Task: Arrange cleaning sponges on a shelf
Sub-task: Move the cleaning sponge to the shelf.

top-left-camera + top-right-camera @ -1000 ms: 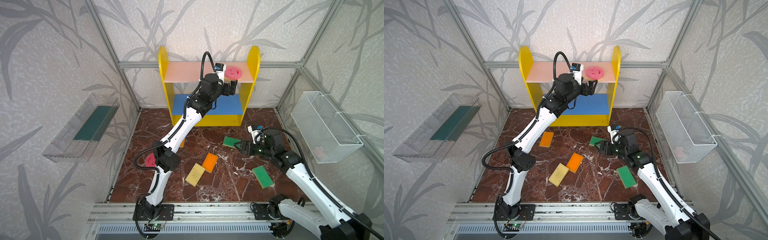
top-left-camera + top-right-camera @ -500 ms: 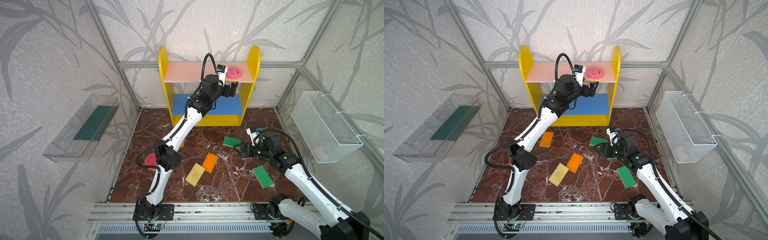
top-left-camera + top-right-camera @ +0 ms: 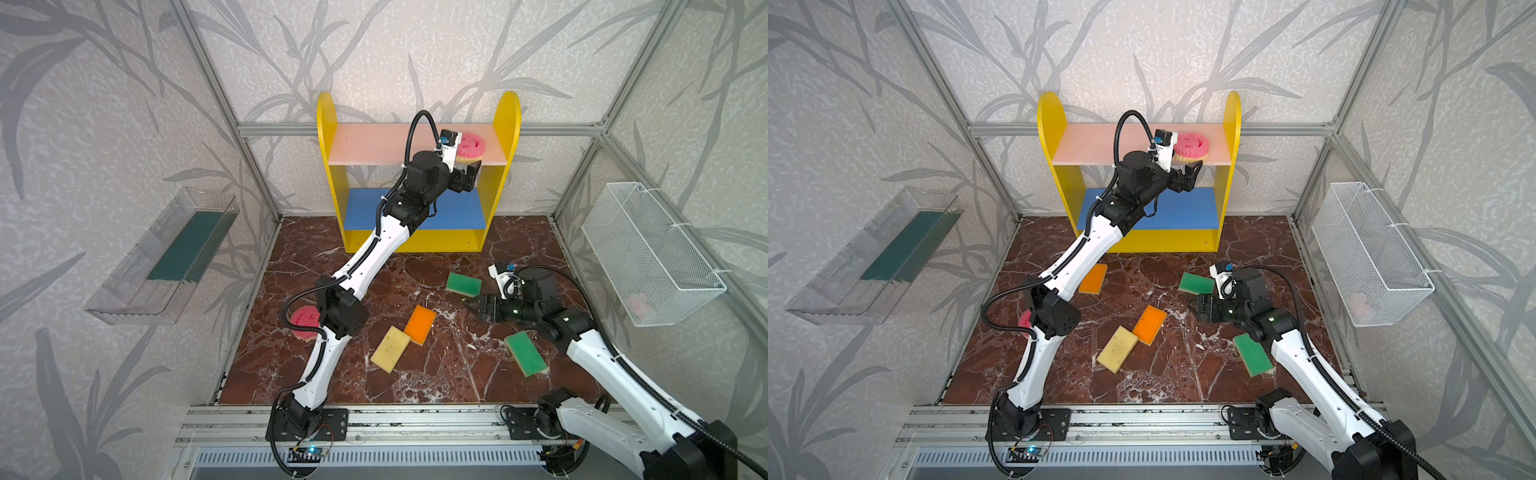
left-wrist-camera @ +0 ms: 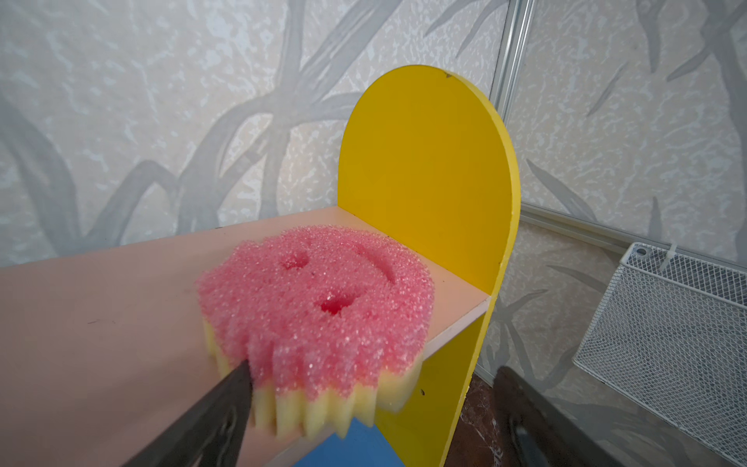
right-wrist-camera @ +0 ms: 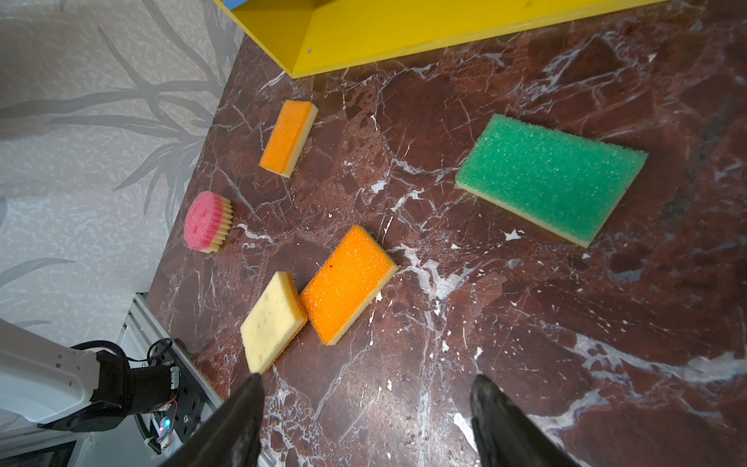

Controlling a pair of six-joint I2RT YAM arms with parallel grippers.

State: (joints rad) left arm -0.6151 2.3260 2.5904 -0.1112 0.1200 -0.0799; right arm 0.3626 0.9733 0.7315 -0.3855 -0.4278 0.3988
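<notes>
The pink smiley sponge (image 4: 319, 307) is laid on the pale pink upper board (image 4: 101, 323) of the shelf (image 4: 424, 161), close beside the yellow side panel, with its toothed edge overhanging the front. The left gripper (image 3: 1185, 167) is spread open, one finger (image 4: 226, 404) touching the sponge's yellow underside. A straight, level withdrawal seems called for, so that the foam is not dragged off. Six more sponges (image 5: 347, 283) are scattered on the marbled table (image 3: 436, 374), above which the right gripper (image 5: 368, 384) is held open and empty. The cell is enclosed by leaf-patterned wall panels (image 3: 124, 124).
</notes>
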